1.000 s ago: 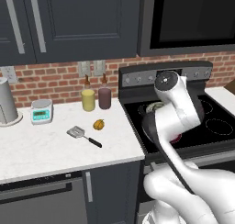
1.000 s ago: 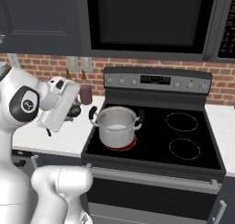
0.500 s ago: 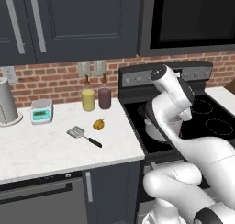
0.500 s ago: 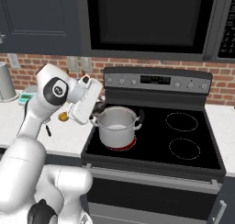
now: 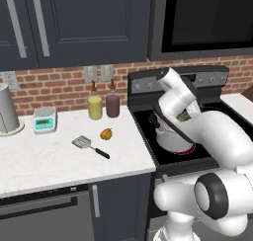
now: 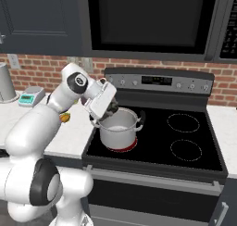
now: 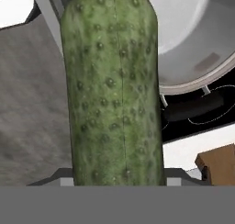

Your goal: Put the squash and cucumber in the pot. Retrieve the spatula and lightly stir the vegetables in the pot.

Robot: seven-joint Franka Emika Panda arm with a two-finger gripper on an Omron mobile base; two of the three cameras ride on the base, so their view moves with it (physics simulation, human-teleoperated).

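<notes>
My gripper (image 6: 110, 110) is shut on the dark green cucumber (image 7: 114, 90), which runs up the middle of the hand view. It hangs at the left rim of the steel pot (image 6: 119, 132) on the stove's front left burner. The pot (image 7: 193, 44) looks bare inside in the hand view, and it sits partly behind my arm in the left base view (image 5: 170, 136). The yellow-orange squash (image 5: 106, 134) lies on the white counter left of the stove. Just in front of it lies the spatula (image 5: 91, 146), silver head to the left and black handle to the right.
A yellow bottle (image 5: 95, 106) and a dark bottle (image 5: 112, 105) stand against the brick wall. Further left are a small scale (image 5: 44, 120) and a grey canister (image 5: 7, 115). The stove's right burners (image 6: 183, 123) are bare. Cabinets and a microwave hang overhead.
My arm has swung from the counter side toward the stove, carrying the cucumber up to the pot's rim. The squash and spatula have not moved.
</notes>
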